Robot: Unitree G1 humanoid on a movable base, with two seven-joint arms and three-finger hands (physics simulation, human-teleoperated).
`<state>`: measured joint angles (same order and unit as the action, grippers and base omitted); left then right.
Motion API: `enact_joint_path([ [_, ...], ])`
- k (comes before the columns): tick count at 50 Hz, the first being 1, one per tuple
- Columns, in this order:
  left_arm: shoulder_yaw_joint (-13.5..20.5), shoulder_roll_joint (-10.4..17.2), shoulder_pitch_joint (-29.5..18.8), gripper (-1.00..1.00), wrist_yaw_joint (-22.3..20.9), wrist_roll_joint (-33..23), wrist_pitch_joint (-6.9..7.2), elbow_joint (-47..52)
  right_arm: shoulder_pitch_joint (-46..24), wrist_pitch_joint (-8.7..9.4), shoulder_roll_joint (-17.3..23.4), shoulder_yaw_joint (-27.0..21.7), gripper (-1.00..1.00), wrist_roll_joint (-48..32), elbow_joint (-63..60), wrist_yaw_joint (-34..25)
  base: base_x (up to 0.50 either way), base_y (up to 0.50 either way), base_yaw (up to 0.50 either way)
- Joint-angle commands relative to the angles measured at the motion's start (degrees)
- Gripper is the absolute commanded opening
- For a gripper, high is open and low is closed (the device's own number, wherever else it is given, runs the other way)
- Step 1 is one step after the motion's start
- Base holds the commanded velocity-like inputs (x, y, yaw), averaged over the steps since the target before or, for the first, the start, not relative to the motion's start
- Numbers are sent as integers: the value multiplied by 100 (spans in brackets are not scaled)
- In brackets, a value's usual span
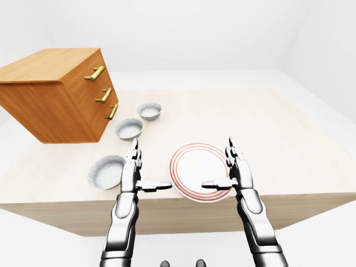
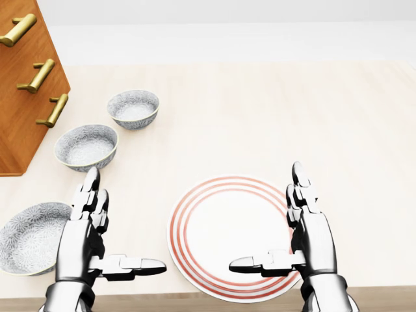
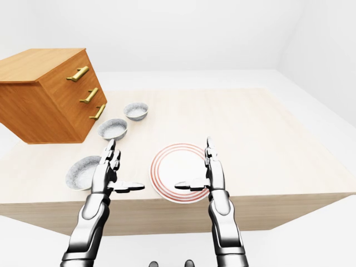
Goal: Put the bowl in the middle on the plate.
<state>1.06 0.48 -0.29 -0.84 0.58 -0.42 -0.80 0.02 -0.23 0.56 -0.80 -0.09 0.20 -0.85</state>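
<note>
Three bowls (image 2: 86,146) and the plate (image 2: 227,224) all sit empty.

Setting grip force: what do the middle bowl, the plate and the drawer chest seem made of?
Middle bowl: probably glazed ceramic, grey speckled pattern, pale rim. Plate: likely glazed ceramic, smooth white with red rings. Drawer chest: wood or veneer, warm brown with faint grain; its handles look like brass, yellow and shiny. Being renders, these are looks only.

Plain white walls (image 1: 194,28), white floor (image 1: 325,236), soft even light. Pale wood table (image 1: 289,139) fills middle. At table's far left: brown wooden drawer chest (image 1: 50,100), three brass handles (image 1: 94,73).
</note>
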Motion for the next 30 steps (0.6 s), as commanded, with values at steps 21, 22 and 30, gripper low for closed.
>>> enact_joint_path([
  [21, 150, 81, 4, 100, -66, 42, 13, -48, -122, 523, 363, -641, 100, -219, -1217, -278, 0, 0, 0],
  [22, 150, 78, 12, 100, -65, 40, 29, -27, -146, 523, 383, -681, 100, -231, -1229, -296, 0, 0, 0],
  [30, 123, 57, 91, 100, -57, 17, 180, 201, -105, 523, 595, -1184, 100, -228, -1638, -574, 0, 0, 0],
])
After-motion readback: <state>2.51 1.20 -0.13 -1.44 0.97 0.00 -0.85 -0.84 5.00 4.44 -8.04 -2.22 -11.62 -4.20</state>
